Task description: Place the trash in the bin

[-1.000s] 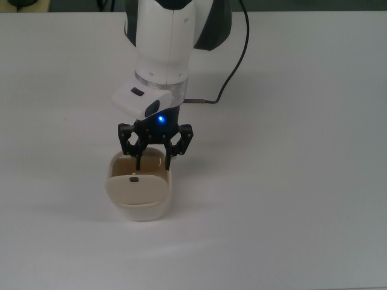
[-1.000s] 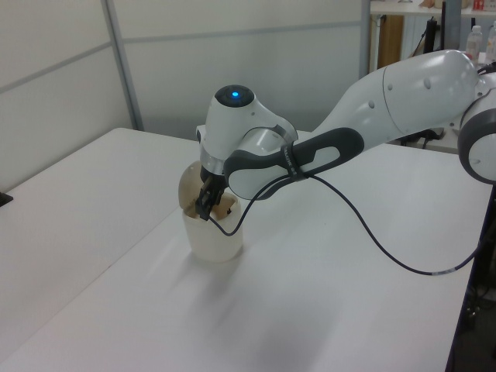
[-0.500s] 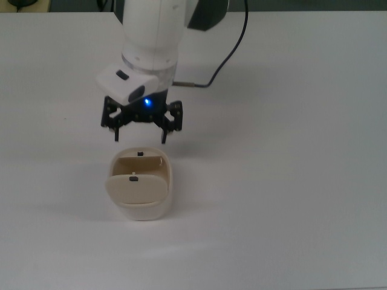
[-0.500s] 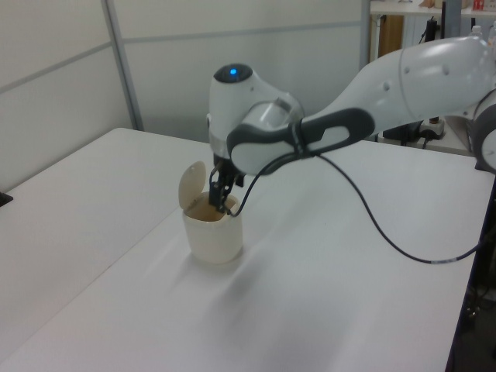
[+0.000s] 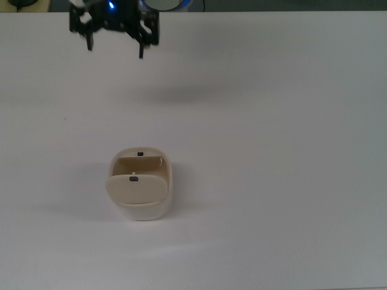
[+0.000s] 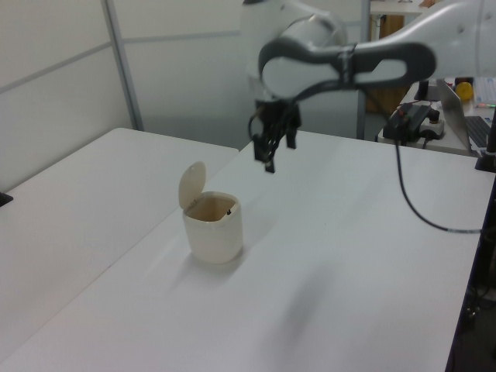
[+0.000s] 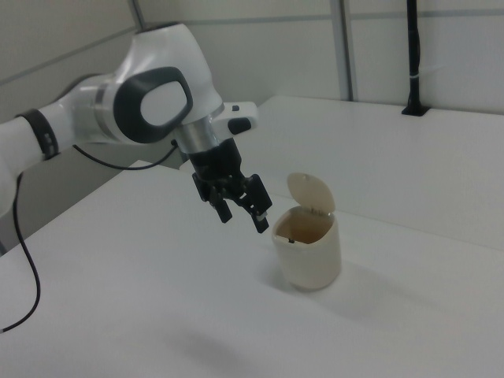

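The cream bin [image 5: 148, 208] stands on the white table with its flap lid [image 5: 136, 188] swung up, so the mouth shows. It also appears in the left view as the bin [image 6: 214, 232] and in the right view as the bin [image 7: 309, 256]. My gripper [image 5: 116, 48] hangs open and empty, high above the table and well away from the bin, at the top view's upper left. In the left view the gripper [image 6: 271, 153] is above and right of the bin. In the right view the gripper [image 7: 242, 220] is left of it. The trash shows in no view.
A seam between two white tabletops [image 6: 155, 232] runs past the bin in the left view. The arm's black cable [image 6: 411, 194] loops over the table at the left view's right. A desk with a laptop [image 6: 474, 128] stands beyond the table.
The gripper has lifted out of the bin's mouth, spread its fingers wider, and risen far up and away toward the top view's upper left. The bin has stayed put.
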